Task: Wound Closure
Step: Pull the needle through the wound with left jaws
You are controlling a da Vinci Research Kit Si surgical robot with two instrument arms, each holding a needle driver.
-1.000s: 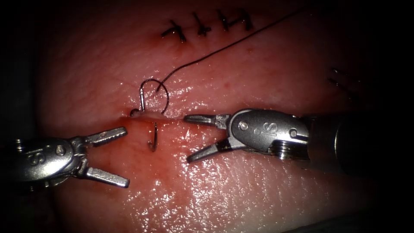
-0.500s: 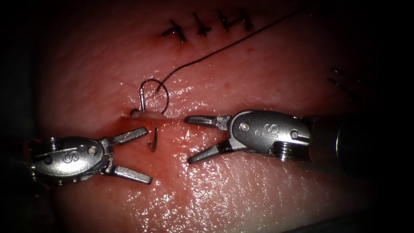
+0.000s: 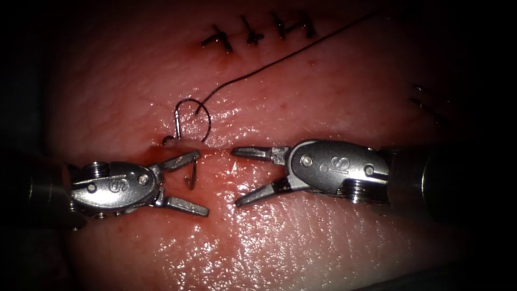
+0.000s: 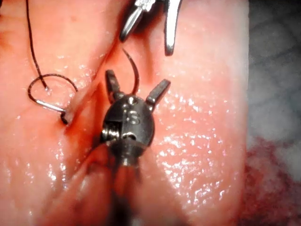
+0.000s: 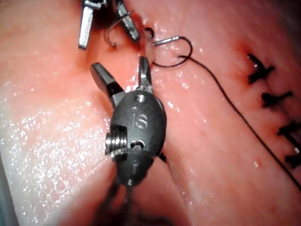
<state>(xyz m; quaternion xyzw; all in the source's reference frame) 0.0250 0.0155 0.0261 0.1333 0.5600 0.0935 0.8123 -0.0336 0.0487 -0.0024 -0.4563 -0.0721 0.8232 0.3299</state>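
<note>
Straddling needle (image 3: 191,172) tip, left hand (image 3: 188,183) open, right hand (image 3: 237,175) open, tissue (image 3: 323,237) beneath

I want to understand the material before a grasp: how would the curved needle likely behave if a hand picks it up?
The needle is thin metal holding its curve, so probably stiff. It looks wet and glossy, so likely slippery. It sits in the tissue, with the open left hand around its exposed tip, so it may pivot.

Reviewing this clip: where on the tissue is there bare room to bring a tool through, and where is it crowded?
Bare tissue lies below both open, empty tools. It is crowded at the cut: the curved steel needle, through the tissue, sits between the left tool and right tool, dark thread loops above, and dark finished stitches lie above that.
</note>
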